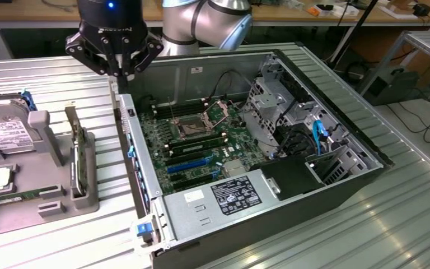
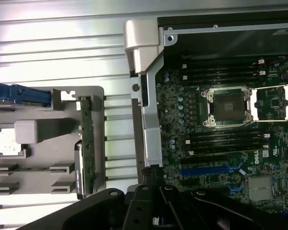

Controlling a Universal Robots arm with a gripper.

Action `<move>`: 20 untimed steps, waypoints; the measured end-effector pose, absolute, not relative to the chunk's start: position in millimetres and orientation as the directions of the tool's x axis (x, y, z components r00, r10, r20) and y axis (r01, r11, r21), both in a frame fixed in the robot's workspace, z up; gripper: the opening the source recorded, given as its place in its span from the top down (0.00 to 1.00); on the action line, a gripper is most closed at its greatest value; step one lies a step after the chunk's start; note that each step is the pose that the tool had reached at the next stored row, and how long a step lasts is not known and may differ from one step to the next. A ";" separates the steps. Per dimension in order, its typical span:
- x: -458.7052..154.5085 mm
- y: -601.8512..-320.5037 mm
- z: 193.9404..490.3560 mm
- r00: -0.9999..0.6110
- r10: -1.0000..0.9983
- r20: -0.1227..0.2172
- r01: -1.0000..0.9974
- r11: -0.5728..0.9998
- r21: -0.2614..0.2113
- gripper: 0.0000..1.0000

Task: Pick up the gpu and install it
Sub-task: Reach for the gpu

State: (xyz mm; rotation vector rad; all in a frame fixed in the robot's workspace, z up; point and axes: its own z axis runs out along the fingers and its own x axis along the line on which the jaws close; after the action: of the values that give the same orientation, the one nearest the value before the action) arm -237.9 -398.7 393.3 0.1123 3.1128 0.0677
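Reaching for gpu (image 1: 78, 162), we judge; nothing held.

Exterior view: gripper (image 1: 122, 73) hangs over far corner of open case (image 1: 192, 73), jaws look closed together, empty. gpu stands on edge in grey tray (image 1: 51, 210), exterior view's left, beside case.

Wrist view: gpu (image 2: 86, 139) upright in tray (image 2: 48, 110) slot, apart from gripper (image 2: 153, 175). We advise: align across thin card, pinch bare top edge, lift straight.

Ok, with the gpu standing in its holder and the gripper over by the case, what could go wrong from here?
The gripper hangs right by the case's rear wall, so a low sweep could clip it. The gpu stands on edge in a narrow slot of the gray holder; an off-centre grasp might tilt or jam it.
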 end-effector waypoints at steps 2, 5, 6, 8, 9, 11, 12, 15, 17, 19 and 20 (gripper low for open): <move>-242.1 -398.7 393.3 -0.997 0.073 -0.024 0.072 0.996 0.044 0.89; -248.5 -398.7 393.3 -0.997 0.073 -0.024 0.071 0.996 0.044 0.89; -250.2 -398.7 393.3 -0.997 0.073 -0.024 0.071 0.996 0.044 0.89; -257.3 -398.6 393.3 -0.997 0.073 -0.024 0.071 0.996 0.044 0.89; -261.4 -398.6 393.3 -0.997 0.073 -0.024 0.072 0.996 0.044 0.89; -264.9 -398.6 393.3 -0.997 0.073 -0.024 0.072 0.996 0.044 0.89; -267.9 -398.6 393.3 -0.997 0.073 -0.024 0.072 0.996 0.044 0.89; -274.6 -398.6 393.3 -0.997 0.073 -0.025 0.071 0.996 0.044 0.89; -279.6 -398.6 393.3 -0.997 0.073 -0.024 0.071 0.996 0.044 0.89; -286.9 -398.5 393.3 -0.997 0.073 -0.024 0.072 0.996 0.044 0.89; -289.3 -398.6 393.3 -0.997 0.073 -0.024 0.072 0.996 0.044 0.89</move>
State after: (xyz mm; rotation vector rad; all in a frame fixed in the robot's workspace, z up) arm -289.3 -398.6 393.3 0.1124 3.1128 0.0677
